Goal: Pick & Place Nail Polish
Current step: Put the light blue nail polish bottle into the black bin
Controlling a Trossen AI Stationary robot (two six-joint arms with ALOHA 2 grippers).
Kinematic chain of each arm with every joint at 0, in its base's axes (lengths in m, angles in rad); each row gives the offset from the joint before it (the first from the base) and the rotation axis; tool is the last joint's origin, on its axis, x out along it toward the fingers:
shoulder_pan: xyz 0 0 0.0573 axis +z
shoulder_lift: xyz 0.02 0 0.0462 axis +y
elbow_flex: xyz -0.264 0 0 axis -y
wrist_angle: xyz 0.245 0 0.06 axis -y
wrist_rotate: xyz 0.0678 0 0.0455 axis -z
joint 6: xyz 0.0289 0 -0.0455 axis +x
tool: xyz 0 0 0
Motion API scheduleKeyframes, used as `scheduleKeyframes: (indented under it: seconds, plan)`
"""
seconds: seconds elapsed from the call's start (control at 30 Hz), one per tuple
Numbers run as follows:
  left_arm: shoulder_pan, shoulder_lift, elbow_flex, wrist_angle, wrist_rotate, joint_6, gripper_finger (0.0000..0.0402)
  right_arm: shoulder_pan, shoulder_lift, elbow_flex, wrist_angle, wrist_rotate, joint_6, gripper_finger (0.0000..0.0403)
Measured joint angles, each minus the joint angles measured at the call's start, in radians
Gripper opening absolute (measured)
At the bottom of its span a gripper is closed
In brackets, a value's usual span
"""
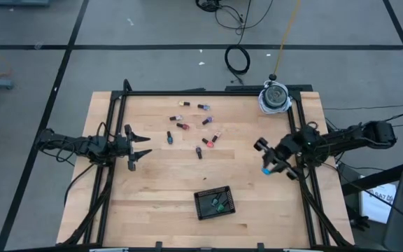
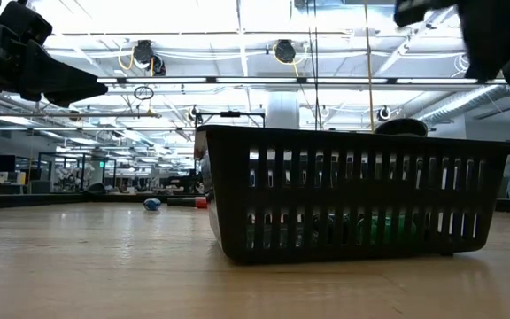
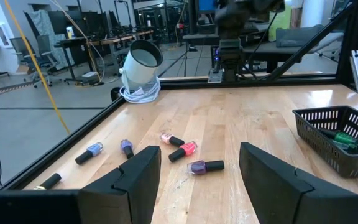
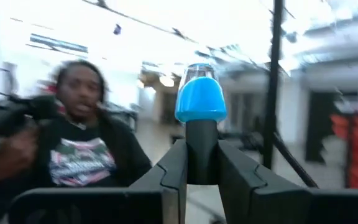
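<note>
Black slotted basket (image 1: pixel 215 203) stands at the table's near edge, centre, with green items inside; in the low view it hides most of the table behind it. Right gripper (image 1: pixel 266 165) hangs above the right side of the table, clenched on the dark cap of a blue nail polish bottle (image 4: pixel 200 101), which stands up clear of the fingers. Left gripper (image 1: pixel 143 145) waits over the left side, released, nothing between its fingers. Remaining nail polish bottles (image 1: pixel 209 140) lie scattered mid-table toward the far side, none touching the basket. White cylinder with coiled cable (image 1: pixel 275 96) occupies the far right corner. A person (image 4: pixel 79 149) shows beyond the table.
</note>
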Motion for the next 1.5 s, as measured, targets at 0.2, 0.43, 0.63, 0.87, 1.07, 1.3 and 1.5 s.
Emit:
scheduleKeyframes:
  seconds: [0.2,0.43,0.63,0.87,1.07,1.3,1.5]
  plan:
    - [0.000,0.000,0.000,0.000,0.000,0.000,0.0214,0.061,-0.013,0.002,0.120,0.086,0.019,0.0049]
    - [0.000,0.000,0.000,0.000,0.000,0.000,0.0214,0.068,-0.017,0.003,0.121,0.126,-0.013,0.0049]
    - [0.000,0.000,0.000,0.000,0.000,0.000,0.0214,0.068,-0.016,0.003,0.120,0.120,-0.030,0.0049]
    - [0.000,0.000,0.000,0.000,0.000,0.000,0.0214,0.068,-0.016,0.003,0.100,0.123,-0.067,0.0049]
    - [0.000,0.000,0.000,0.000,0.000,0.000,0.0214,0.068,-0.017,0.003,0.059,0.146,-0.115,0.0049]
    - [0.000,0.000,0.000,0.000,0.000,0.000,0.0214,0.062,-0.017,0.003,-0.268,0.233,-0.389,0.0049]
    - [0.000,0.000,0.000,0.000,0.000,0.000,0.0214,-0.018,-0.017,0.002,-0.449,0.578,-0.358,0.0049]
